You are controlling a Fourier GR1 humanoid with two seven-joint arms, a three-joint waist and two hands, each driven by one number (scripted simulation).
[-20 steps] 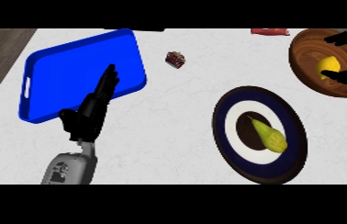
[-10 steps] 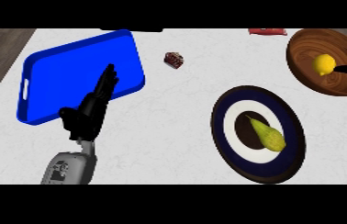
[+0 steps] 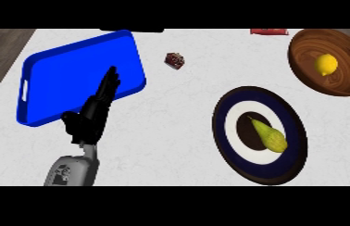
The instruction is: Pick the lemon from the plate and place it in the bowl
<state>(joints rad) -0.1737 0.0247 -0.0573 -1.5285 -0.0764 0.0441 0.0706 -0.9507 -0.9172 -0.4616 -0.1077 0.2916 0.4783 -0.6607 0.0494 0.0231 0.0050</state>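
Note:
A yellow lemon point(image 3: 326, 64) lies inside the brown wooden bowl point(image 3: 306, 48) at the upper right. Below and left of the bowl sits the dark blue and white plate point(image 3: 223, 128), with a yellow-green pear-shaped fruit point(image 3: 271, 137) on its dark centre. My left hand point(image 3: 92, 116) rests open at the left, its straight fingers pointing up over the lower edge of a blue tray point(image 3: 65, 77), far from the plate and the bowl. My right hand does not show.
A small dark red object point(image 3: 175, 60) lies on the white counter between the tray and the bowl. A red item point(image 3: 269, 31) pokes in at the top edge near the bowl. The counter's left edge runs beside the tray.
A dark shape, apparently my right hand, was at the bowl's right side by the lemon and has left the view. The lemon now lies alone in the bowl. My left hand has not moved.

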